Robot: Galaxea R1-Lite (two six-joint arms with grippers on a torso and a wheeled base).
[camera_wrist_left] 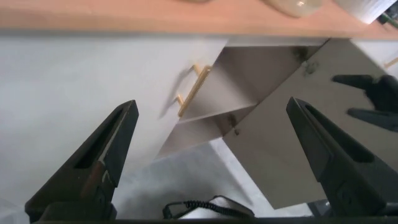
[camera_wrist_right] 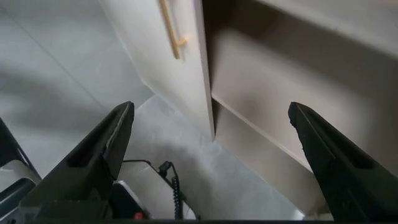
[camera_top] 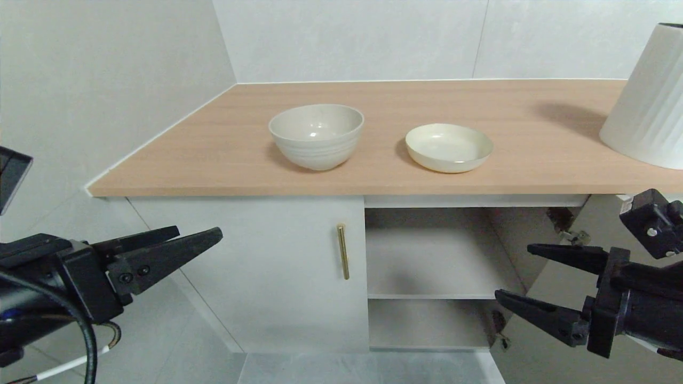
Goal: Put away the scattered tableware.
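Observation:
A deep cream bowl (camera_top: 316,136) stands on the wooden countertop (camera_top: 213,160), left of centre. A shallow cream dish (camera_top: 448,148) sits about a hand's width to its right. My left gripper (camera_top: 198,236) hangs open and empty below the counter, in front of the closed cabinet door (camera_top: 256,266); in the left wrist view the gripper (camera_wrist_left: 211,113) faces the cabinet with wide-spread fingers. My right gripper (camera_top: 513,272) is open and empty, level with the open cabinet compartment (camera_top: 432,256). In the right wrist view the gripper (camera_wrist_right: 211,111) frames the inner shelf (camera_wrist_right: 273,130).
A tall white ribbed object (camera_top: 648,101) stands on the counter at the far right. The closed door carries a gold handle (camera_top: 343,258). The right door (camera_top: 539,341) is swung open beside my right arm. A shelf (camera_top: 435,296) divides the open compartment. Walls bound the counter behind and to the left.

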